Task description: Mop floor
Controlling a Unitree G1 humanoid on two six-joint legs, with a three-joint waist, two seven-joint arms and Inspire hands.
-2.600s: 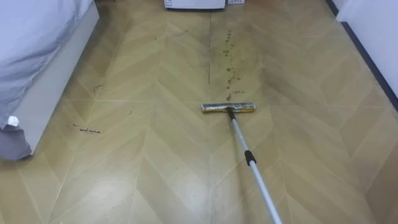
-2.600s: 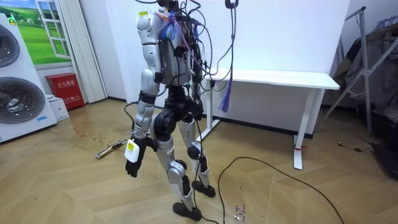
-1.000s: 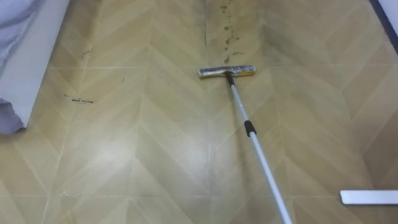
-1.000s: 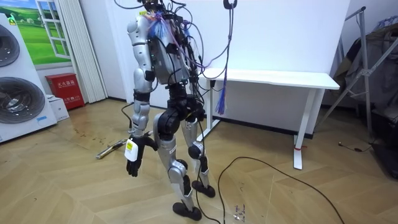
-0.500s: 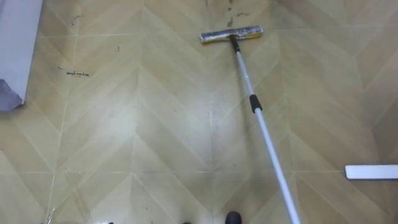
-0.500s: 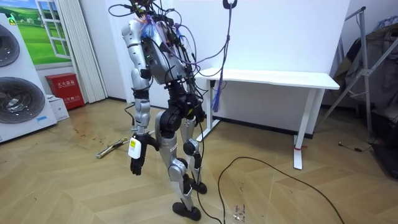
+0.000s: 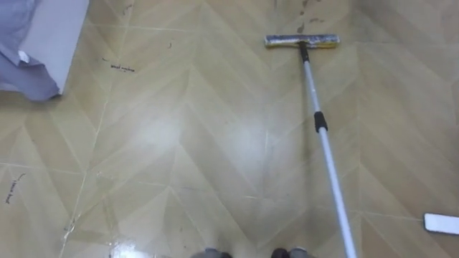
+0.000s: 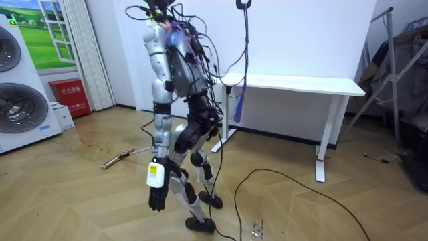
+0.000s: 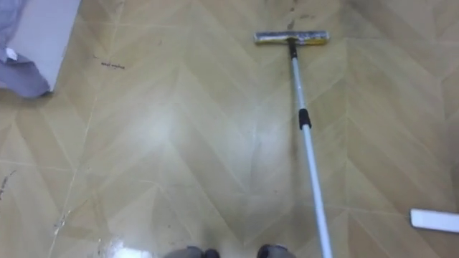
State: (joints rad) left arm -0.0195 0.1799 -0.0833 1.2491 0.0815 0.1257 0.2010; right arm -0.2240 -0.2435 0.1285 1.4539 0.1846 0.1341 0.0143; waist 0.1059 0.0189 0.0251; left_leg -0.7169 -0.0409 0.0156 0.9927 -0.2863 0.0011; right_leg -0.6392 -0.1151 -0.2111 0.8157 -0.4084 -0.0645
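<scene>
Bed (image 7: 63,21) is edging the upper left, grey cloth (image 7: 29,79) hanging off its corner, well apart from the work. Right of the middle the mop (image 7: 324,143) is lying flat on the floor (image 7: 179,143), with nothing holding it. Its head (image 7: 301,41) is resting crosswise just below the dark stains (image 7: 308,7) at the top, and its pole is running back down toward the robot's feet on the right side. That is probably keeping the handle end within reach of a stoop, with the head already waiting at the dirt. At the far right edge a white bar (image 7: 441,223), likely a desk foot, is poking in.

In the room view the left robot hand (image 8: 157,199) is hanging beside the bent knees, fingers loose and pointing down, gripping nothing, since the mop is not yet picked up. What the right robot hand is doing I cannot tell. The desk (image 8: 287,84) is standing behind the robot.

Against half a second ago the robot is sinking lower on its knees and the left robot hand is dropping nearer the floor. The mop is lying where it was; the shift in the eye views is the camera's own, showing more of the bed
</scene>
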